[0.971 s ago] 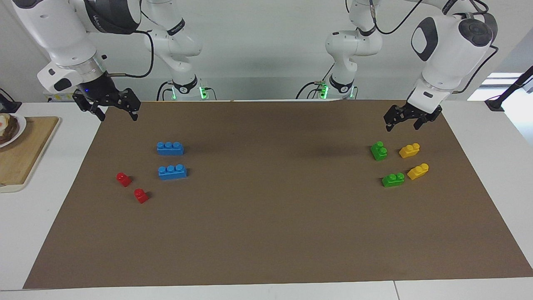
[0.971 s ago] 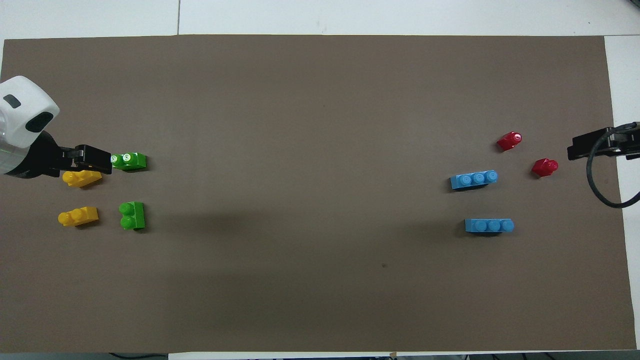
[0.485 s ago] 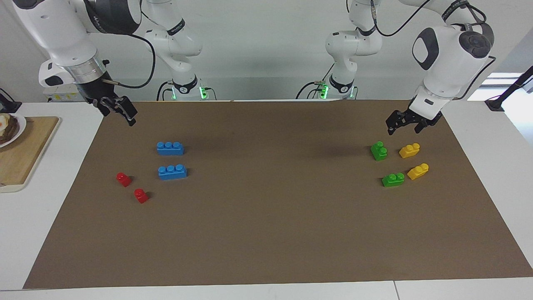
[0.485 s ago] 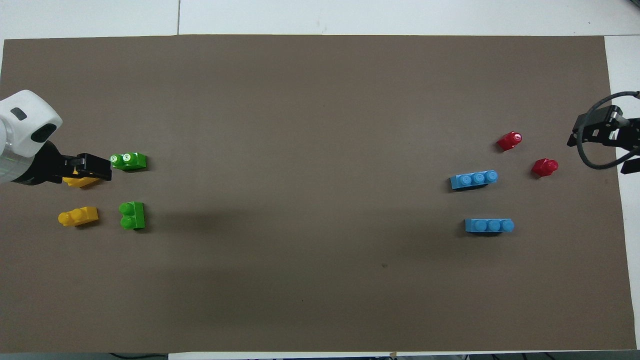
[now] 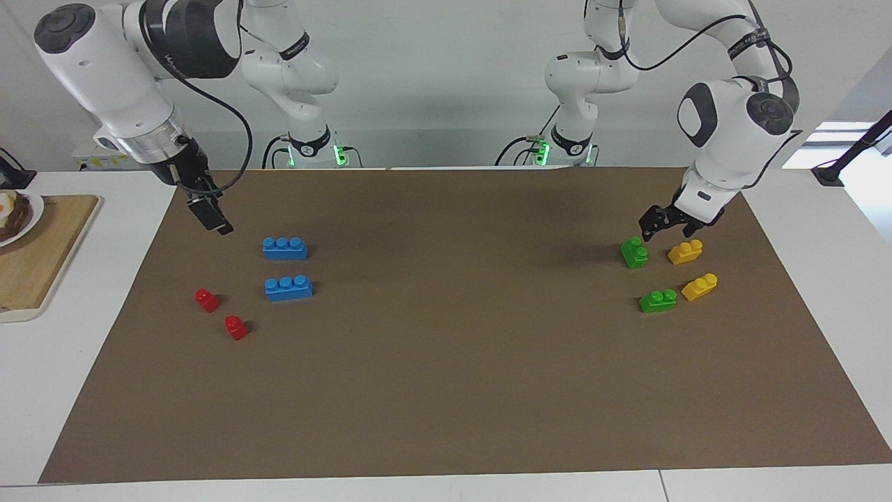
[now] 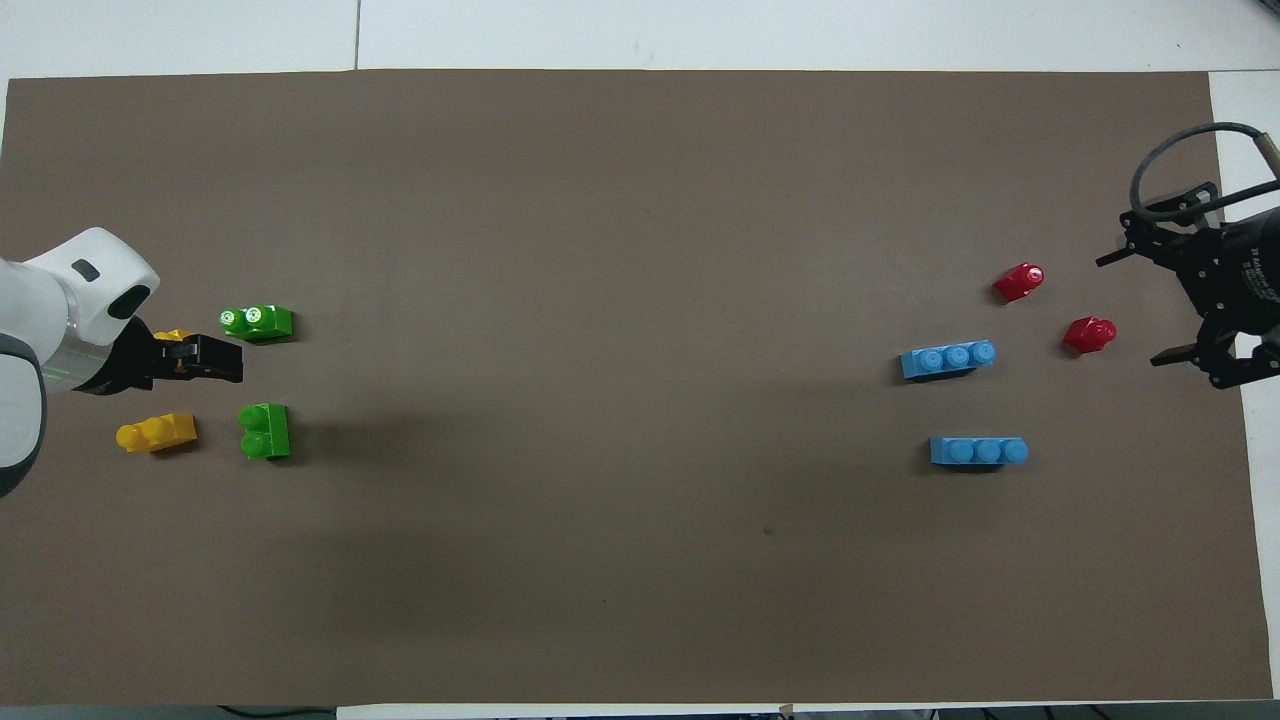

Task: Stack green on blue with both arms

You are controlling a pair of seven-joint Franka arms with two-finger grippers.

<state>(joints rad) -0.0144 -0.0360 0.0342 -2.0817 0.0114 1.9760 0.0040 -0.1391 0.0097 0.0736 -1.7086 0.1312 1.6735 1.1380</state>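
Two green two-stud bricks lie toward the left arm's end: one nearer the robots (image 5: 634, 252) (image 6: 265, 431), one farther (image 5: 658, 300) (image 6: 257, 321). Two blue three-stud bricks lie toward the right arm's end: one nearer (image 5: 285, 248) (image 6: 978, 451), one farther (image 5: 288, 288) (image 6: 947, 358). My left gripper (image 5: 665, 230) (image 6: 215, 360) is open and empty. It hangs well above the mat, over the green and yellow bricks. My right gripper (image 5: 216, 222) (image 6: 1128, 310) is open and empty. It is high over the mat's edge, beside the red bricks.
Two yellow bricks (image 5: 685, 252) (image 5: 700, 286) lie beside the green ones; the left gripper partly hides one in the overhead view. Two red bricks (image 5: 207, 300) (image 5: 236, 327) lie near the blue ones. A wooden board (image 5: 42, 258) with a plate (image 5: 31, 213) sits off the brown mat (image 5: 446, 390).
The left gripper has come down toward the nearer green brick. The right gripper has turned, dropped lower and moved over the mat toward the blue bricks. No brick has moved.
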